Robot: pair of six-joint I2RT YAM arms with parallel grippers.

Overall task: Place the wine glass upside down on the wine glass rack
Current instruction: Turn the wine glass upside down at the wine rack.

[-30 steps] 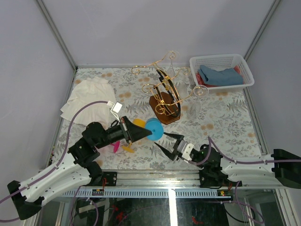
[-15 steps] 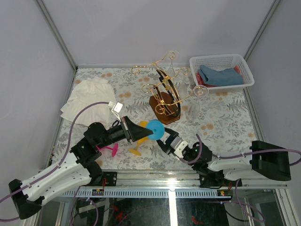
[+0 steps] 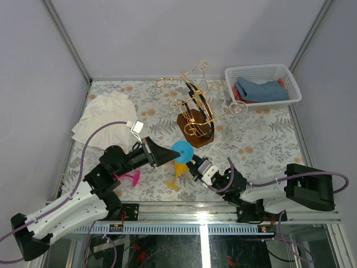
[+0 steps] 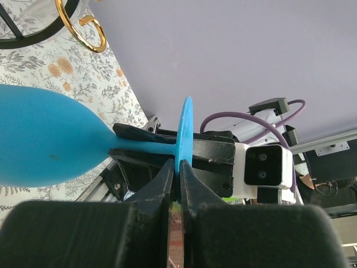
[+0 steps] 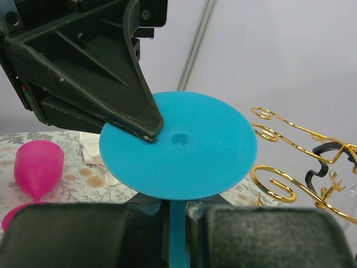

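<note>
Both my grippers are on the one blue wine glass point(image 4: 44, 142), and that is the chief hazard. My left gripper point(image 4: 179, 177) is pinched together on the rim of its foot, while my right gripper point(image 5: 177, 215) is clamped on the thin stem just behind the foot. If either arm moves before the other lets go, I judge the stem takes the twist and could snap. With only the right holding, a smooth round stem may swivel in the grip and let the bowl swing.

The glass hangs in the air over the near-middle of the table point(image 3: 268, 151). From above its foot faces roughly upward, though I cannot tell its exact tilt. A yellow glass point(image 3: 177, 173) lies on the table just beneath it, so a drop would land on that. A pink glass point(image 3: 129, 177) lies beside my left arm, towards the near left.

The wine glass rack point(image 3: 195, 120) stands at mid-table towards the far edge, close beyond the glass. Its curled gold arms reach out sideways and could catch the foot or my gripper. Open table lies right of the rack up to the right edge; the white basket point(image 3: 262, 71) fills the far right corner and a white cloth point(image 3: 106, 120) lies along the left edge
</note>
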